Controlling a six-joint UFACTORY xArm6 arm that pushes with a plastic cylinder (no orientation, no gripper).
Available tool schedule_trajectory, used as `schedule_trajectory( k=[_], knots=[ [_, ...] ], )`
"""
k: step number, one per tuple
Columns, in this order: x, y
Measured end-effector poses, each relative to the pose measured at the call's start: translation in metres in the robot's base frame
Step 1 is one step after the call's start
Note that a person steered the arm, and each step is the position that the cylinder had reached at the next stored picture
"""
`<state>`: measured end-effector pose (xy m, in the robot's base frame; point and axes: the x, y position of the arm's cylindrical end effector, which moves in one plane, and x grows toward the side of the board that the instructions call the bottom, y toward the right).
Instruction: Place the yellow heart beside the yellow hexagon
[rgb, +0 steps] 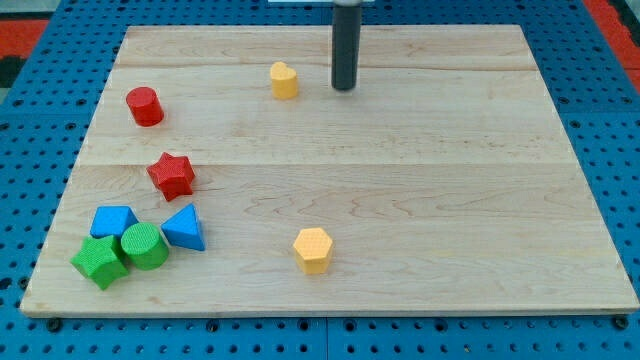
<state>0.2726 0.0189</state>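
Note:
The yellow heart (284, 80) lies near the view's top, left of centre. The yellow hexagon (313, 249) lies low on the board, near the middle, far below the heart. My tip (344, 88) is the lower end of the dark rod. It stands just to the right of the yellow heart, with a small gap between them, not touching.
The wooden board (420, 200) rests on a blue pegboard surface. A red cylinder (145, 106) and a red star (172, 175) lie at the left. A blue block (113, 221), a blue triangle (185, 227), a green cylinder (145, 246) and a green block (100, 262) cluster at the lower left.

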Motion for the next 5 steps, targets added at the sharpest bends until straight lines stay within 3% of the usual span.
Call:
schedule_trajectory(
  k=[1,2,3,5],
  knots=[
    [-0.041,-0.073],
    [0.025,-0.089],
    [0.102,-0.04],
    [0.057,-0.03]
  ],
)
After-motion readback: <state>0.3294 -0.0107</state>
